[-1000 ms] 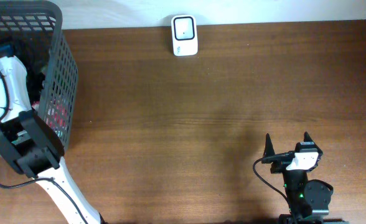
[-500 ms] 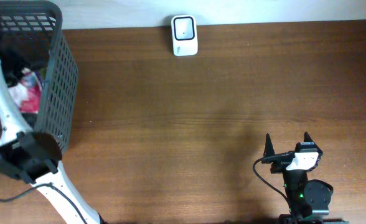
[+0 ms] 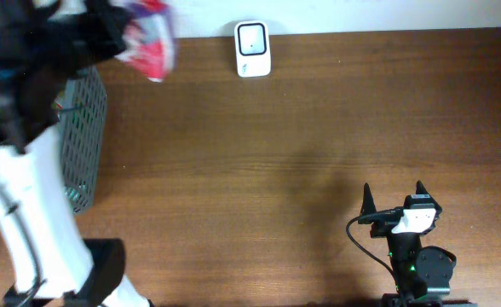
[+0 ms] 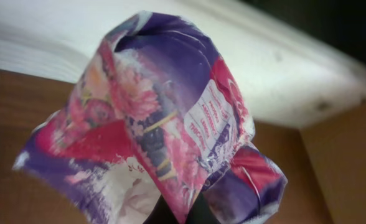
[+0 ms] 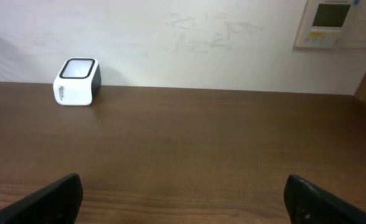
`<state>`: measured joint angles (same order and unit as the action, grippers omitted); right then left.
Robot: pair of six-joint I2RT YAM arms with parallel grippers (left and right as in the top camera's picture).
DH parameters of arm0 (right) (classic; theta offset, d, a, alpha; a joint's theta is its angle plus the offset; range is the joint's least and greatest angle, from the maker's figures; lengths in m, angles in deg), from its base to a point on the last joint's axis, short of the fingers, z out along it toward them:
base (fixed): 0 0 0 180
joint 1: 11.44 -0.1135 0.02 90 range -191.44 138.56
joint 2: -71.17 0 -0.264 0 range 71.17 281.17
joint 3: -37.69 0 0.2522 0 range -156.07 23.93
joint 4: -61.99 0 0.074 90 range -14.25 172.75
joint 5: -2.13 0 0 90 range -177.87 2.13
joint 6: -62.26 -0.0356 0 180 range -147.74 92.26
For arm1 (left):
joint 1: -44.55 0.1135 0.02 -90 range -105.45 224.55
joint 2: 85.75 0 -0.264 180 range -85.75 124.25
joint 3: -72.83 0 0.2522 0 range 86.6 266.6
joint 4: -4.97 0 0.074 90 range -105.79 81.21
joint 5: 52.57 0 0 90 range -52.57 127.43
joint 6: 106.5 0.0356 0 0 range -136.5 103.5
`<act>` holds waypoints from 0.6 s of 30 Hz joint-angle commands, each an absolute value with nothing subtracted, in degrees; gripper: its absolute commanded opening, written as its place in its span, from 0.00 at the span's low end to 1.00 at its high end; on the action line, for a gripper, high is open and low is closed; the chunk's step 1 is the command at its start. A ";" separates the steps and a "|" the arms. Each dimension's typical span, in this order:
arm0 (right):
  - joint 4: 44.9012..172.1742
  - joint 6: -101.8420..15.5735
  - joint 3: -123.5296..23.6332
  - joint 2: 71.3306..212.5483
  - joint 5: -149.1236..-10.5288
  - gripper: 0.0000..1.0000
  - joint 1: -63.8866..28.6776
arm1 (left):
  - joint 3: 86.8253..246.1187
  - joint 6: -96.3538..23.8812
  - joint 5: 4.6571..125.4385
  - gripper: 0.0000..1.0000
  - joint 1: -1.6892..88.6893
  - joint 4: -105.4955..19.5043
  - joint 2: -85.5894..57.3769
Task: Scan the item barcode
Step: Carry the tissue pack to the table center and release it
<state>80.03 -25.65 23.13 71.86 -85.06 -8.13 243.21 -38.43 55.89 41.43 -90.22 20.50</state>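
A crinkly pink, purple and white packet (image 3: 148, 43) hangs high above the table's back left, blurred in the overhead view. My left gripper (image 4: 182, 210) is shut on its lower fold; the packet (image 4: 164, 118) fills the left wrist view, with a white printed label on its right side. No barcode is readable. The white scanner (image 3: 252, 49) with a dark window stands at the table's back edge, to the right of the packet; in the right wrist view the scanner (image 5: 77, 81) is far left. My right gripper (image 3: 394, 199) rests open and empty at the front right.
A grey mesh basket (image 3: 84, 119) stands at the left edge, mostly hidden by my left arm (image 3: 29, 213). A wall panel (image 5: 335, 23) hangs behind the table at the right. Bare brown tabletop (image 3: 302, 145) lies between scanner and right gripper.
My left gripper closed on the packet inside the basket and lifted it out, up and toward the back right. The right arm has not moved.
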 commanded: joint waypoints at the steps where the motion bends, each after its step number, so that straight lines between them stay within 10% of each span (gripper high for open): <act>1: 80.11 -25.85 23.61 71.48 -85.35 0.99 -8.48 | 243.39 -35.96 51.12 0.00 27.71 -91.14 28.94; 9: 80.11 -25.85 23.61 71.48 -85.35 0.99 -8.48 | 243.26 -31.33 43.32 0.00 6.42 -91.33 58.91; 10: 80.09 -25.85 23.61 71.48 -85.35 0.99 -8.48 | 243.28 -31.33 43.32 0.11 5.28 -91.31 61.31; 11: 80.09 -25.85 23.61 71.48 -85.35 0.99 -8.48 | 243.28 -31.33 43.32 0.44 5.02 -91.31 62.19; 12: 80.11 -25.85 23.61 71.48 -85.35 0.99 -8.48 | 243.26 -31.33 43.34 0.99 4.96 -91.31 62.67; 18: 80.11 -25.85 23.61 71.48 -85.35 0.99 -8.48 | 258.93 -31.44 43.61 0.97 9.98 -102.30 59.06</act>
<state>80.05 -25.63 23.13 71.86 -85.08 -8.13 252.44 -31.68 44.00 7.38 -98.09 62.10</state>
